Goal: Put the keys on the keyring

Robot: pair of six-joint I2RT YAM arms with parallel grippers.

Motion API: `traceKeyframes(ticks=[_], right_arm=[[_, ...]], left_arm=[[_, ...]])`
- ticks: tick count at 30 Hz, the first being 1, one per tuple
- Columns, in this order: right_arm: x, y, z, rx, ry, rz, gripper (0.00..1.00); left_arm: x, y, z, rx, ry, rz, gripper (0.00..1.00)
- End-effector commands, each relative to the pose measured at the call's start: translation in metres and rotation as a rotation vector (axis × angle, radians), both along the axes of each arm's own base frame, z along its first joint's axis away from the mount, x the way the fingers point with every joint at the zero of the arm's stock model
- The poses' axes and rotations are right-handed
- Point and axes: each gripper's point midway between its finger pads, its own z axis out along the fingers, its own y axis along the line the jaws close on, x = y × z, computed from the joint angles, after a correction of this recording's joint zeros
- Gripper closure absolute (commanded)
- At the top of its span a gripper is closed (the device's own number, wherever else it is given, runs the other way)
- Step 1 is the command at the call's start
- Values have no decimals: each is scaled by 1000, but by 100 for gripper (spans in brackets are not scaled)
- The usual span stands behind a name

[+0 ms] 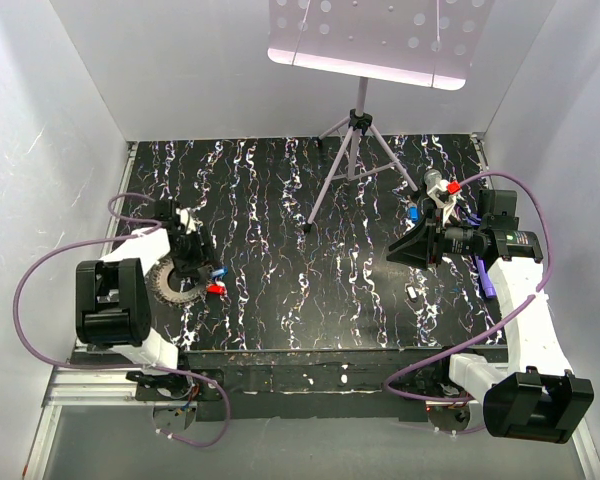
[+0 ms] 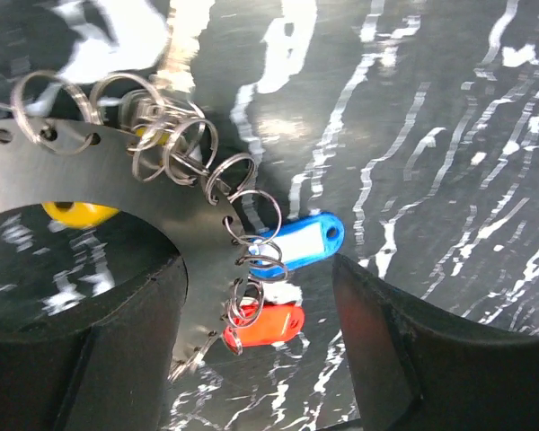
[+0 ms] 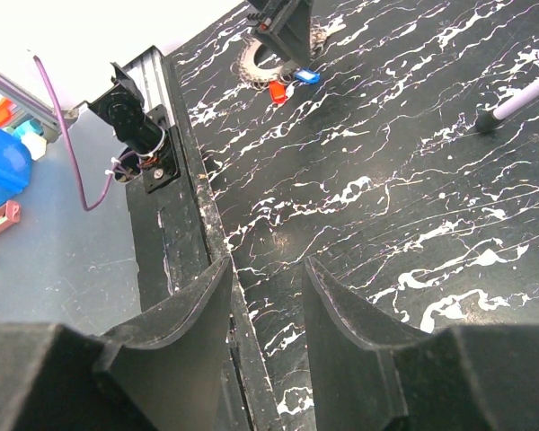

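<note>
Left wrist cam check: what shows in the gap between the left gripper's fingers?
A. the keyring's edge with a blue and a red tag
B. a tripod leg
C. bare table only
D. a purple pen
A: the left gripper stands open, and in its gap the wrist view shows the looped edge of the keyring with the blue tag and the red tag beside it.

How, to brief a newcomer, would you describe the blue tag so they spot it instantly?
On the black table's left side, the left gripper hangs over a grey keyring disc fringed with wire rings. Two plastic tags jut from its right edge; the blue tag, white-windowed, lies farther back than the red tag.
</note>
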Motion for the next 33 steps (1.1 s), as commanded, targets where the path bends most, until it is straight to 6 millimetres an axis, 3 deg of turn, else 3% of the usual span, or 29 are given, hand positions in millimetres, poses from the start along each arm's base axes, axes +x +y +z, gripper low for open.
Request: traceKeyframes(ticks=[1, 10, 16, 18, 22, 24, 28, 33], right_arm=[[-1, 2, 3, 23, -2, 20, 55], [0, 1, 1, 21, 3, 20, 55], [0, 1, -3, 11, -2, 20, 55], [-1, 1, -2, 13, -5, 25, 55], [-1, 1, -4, 13, -10, 35, 55], [-2, 1, -5, 12, -10, 39, 55], [-3, 2, -11, 20, -10, 59, 55], [-1, 1, -21, 18, 4, 66, 55]], left_arm=[[13, -47, 3, -95, -10, -89, 36], [57, -124, 26, -162, -88, -213, 35], [75, -111, 69, -12, -278, -252, 34], [70, -103, 88, 29, -339, -279, 33], [43, -88, 98, 85, -349, -331, 32], [25, -89, 97, 57, -341, -333, 32], [-13, -87, 76, 18, -281, -293, 35], [-35, -89, 62, 30, -264, -210, 49]])
